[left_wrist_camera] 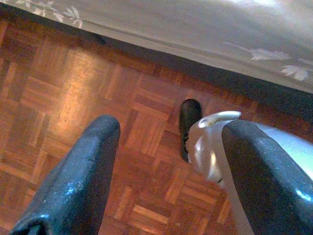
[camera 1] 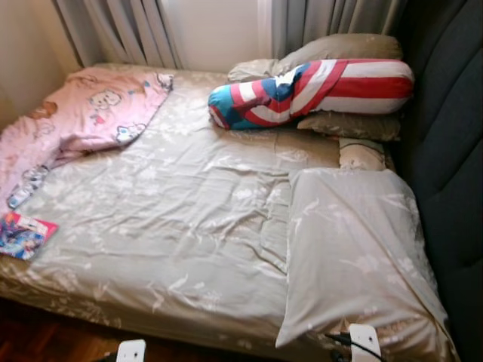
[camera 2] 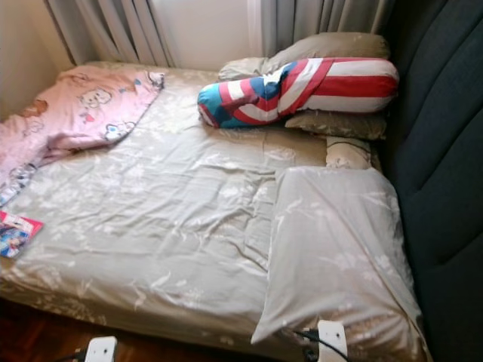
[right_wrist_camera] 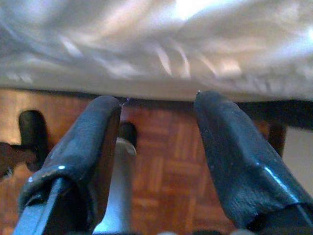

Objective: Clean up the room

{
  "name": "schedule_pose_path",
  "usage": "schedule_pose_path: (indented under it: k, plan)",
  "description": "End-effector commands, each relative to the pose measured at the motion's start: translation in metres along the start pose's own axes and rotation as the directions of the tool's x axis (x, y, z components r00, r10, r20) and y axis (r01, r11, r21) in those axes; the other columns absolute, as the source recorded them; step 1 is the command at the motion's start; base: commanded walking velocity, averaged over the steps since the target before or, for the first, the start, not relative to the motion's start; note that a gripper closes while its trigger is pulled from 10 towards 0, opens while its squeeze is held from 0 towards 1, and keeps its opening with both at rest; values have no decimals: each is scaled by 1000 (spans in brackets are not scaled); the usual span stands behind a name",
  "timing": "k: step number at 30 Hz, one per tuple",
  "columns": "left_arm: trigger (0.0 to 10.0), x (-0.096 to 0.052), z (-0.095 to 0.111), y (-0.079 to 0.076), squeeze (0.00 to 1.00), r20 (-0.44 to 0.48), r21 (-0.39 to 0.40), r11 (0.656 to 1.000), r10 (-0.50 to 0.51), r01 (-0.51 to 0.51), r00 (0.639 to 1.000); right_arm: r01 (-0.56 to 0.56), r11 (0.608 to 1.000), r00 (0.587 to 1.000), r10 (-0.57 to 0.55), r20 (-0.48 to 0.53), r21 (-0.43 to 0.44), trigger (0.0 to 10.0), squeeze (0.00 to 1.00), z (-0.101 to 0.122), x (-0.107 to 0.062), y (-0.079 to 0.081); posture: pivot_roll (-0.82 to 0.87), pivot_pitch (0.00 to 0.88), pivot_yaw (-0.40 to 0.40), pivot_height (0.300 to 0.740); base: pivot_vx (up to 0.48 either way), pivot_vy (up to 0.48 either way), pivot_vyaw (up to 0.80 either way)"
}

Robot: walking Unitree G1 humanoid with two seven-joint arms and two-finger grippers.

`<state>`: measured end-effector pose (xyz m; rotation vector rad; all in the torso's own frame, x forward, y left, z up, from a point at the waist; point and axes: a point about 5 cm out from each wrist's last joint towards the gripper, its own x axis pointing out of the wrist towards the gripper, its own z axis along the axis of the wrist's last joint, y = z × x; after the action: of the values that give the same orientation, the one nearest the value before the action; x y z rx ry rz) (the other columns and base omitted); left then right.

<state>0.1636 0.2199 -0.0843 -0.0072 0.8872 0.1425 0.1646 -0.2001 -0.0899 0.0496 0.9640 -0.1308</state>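
A bed with a rumpled grey-green floral cover [camera 1: 173, 219] lies before me. On it are a pink cartoon blanket [camera 1: 83, 113] at the far left, a red, white and blue bolster [camera 1: 317, 90] on stacked pillows at the head, and a large grey pillow [camera 1: 355, 256] at the near right. A colourful picture book [camera 1: 23, 235] lies at the bed's left edge. My left gripper [left_wrist_camera: 166, 161] hangs open over the parquet floor [left_wrist_camera: 73, 98] beside the bed edge. My right gripper [right_wrist_camera: 159, 147] is open too, pointing at the bed's side, holding nothing.
A dark padded headboard [camera 1: 445, 151] runs along the right. Grey curtains [camera 1: 121, 30] and a white wall stand behind the bed. A small patterned object [camera 1: 23, 188] lies by the pink blanket. The robot's foot [left_wrist_camera: 188, 122] rests on the floor.
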Motion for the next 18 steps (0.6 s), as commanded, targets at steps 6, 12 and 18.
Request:
schedule_pose_path:
  k: [6, 12, 18]
  plan:
    - [10000, -1, -5, 0, 0, -22, -25, 1000, -3, 3, 1000, 5, 1000, 1000, -5, -30, 7, 10000, 0, -8, -2, -3, -7, 112, -9, 740, 0, 0, 0]
    - [10000, -1, -5, 0, 0, -20, -24, 1000, -6, 5, 1000, 4, 1000, 1000, -4, -31, 6, 10000, 0, -8, -2, -5, -6, 109, -9, 740, 0, 161, 0]
    - [10000, -1, -4, -1, 0, -18, -26, 1000, -6, 6, 1000, 2, 1000, 999, -2, -32, 2, 10000, 0, -8, -2, -5, -4, 105, -8, 740, 0, 273, 0]
